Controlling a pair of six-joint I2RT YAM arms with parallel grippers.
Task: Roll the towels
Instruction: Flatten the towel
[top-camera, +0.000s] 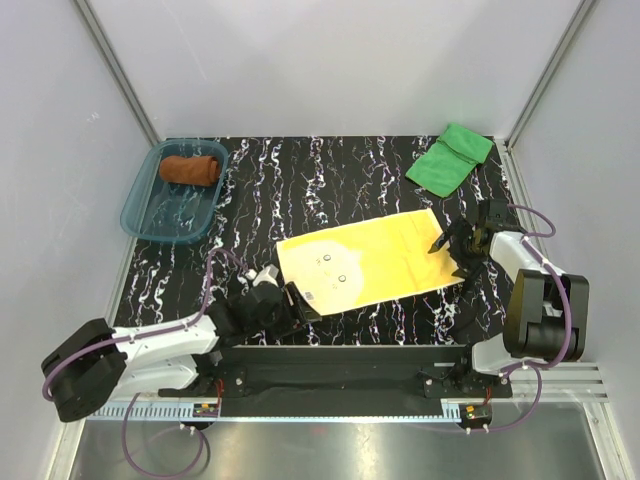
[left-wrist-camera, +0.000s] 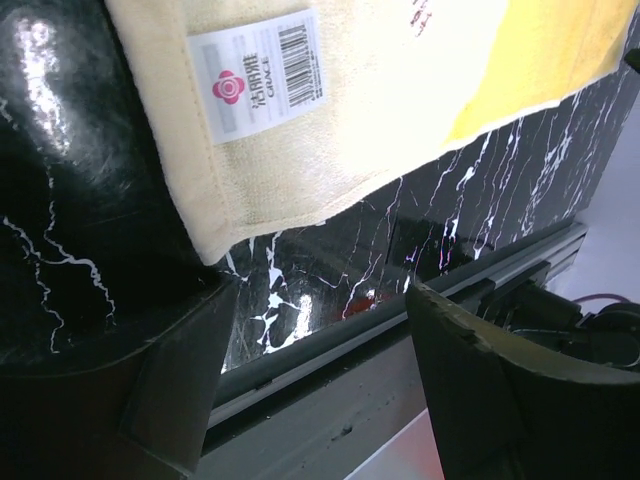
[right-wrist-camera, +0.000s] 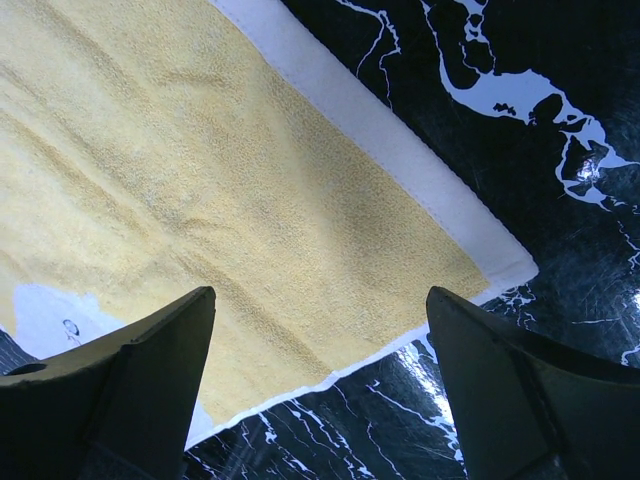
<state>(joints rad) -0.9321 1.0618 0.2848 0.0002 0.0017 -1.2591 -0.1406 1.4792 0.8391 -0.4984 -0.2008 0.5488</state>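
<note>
The left gripper (top-camera: 293, 303) and right gripper (top-camera: 450, 255) are both open by the flat yellow towel (top-camera: 370, 260). I'd pinch 1 edge evenly, then roll straight.

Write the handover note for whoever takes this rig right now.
Left gripper: open, empty, at the yellow towel's near-left corner, by its label.
Right gripper: open, empty, above that towel's right corner.
Rust-brown towel: looks rolled, lying in the teal tray, far left.
Green towel: folded, far right, no gripper near it.
Done: one roll, it seems.
Left: roll the yellow towel, now spread flat in the middle, then the green one.
</note>
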